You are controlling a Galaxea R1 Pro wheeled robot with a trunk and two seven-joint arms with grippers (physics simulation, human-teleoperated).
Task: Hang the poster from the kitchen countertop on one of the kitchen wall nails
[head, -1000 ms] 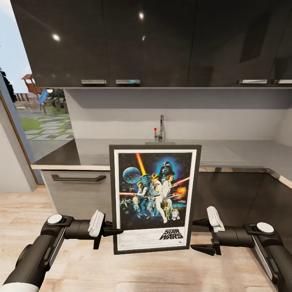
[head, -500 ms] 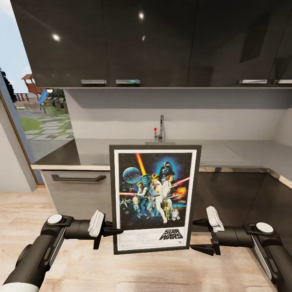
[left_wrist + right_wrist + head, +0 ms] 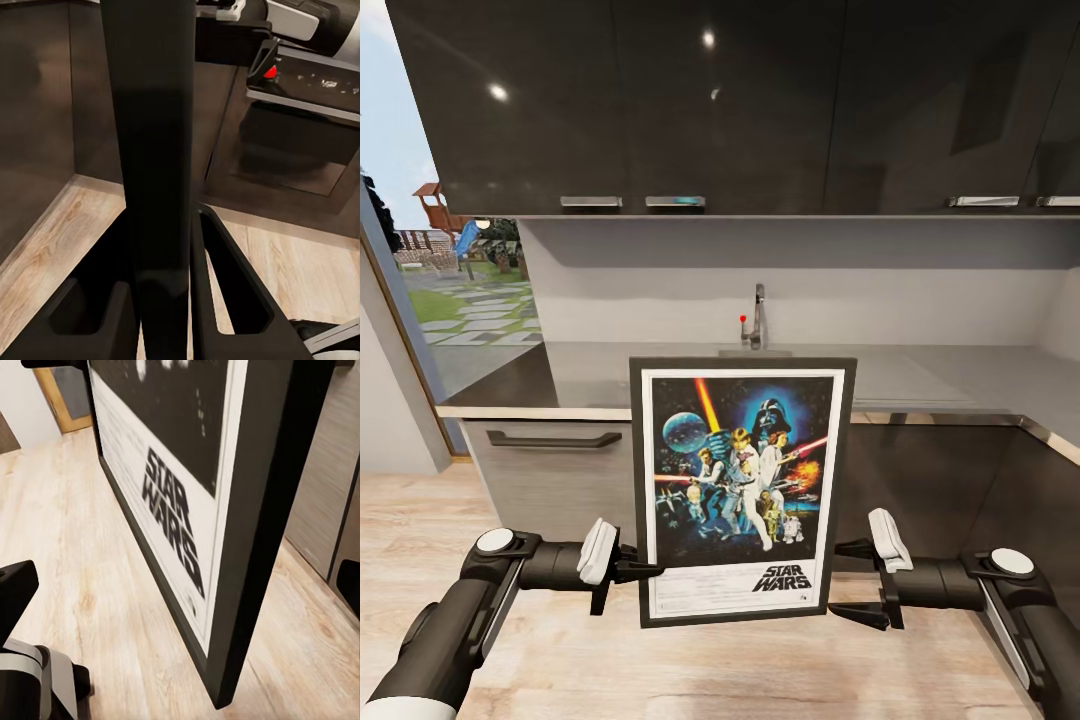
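Got the poster [image 3: 741,490] upright off the kitchen countertop [image 3: 920,375], out front over the floor; my left pincer [image 3: 643,570] pinches its left edge for carrying; right pincer [image 3: 857,580] gapes wide beside it.

A slim chrome tap [image 3: 758,316] stands against the pale grey back wall [image 3: 920,300]. Above it hang glossy black wall cupboards [image 3: 730,100] catching ceiling light spots. Left of it, a tall window [image 3: 450,290] shows a sunlit garden. Below it lies pale wood-plank flooring [image 3: 560,640].
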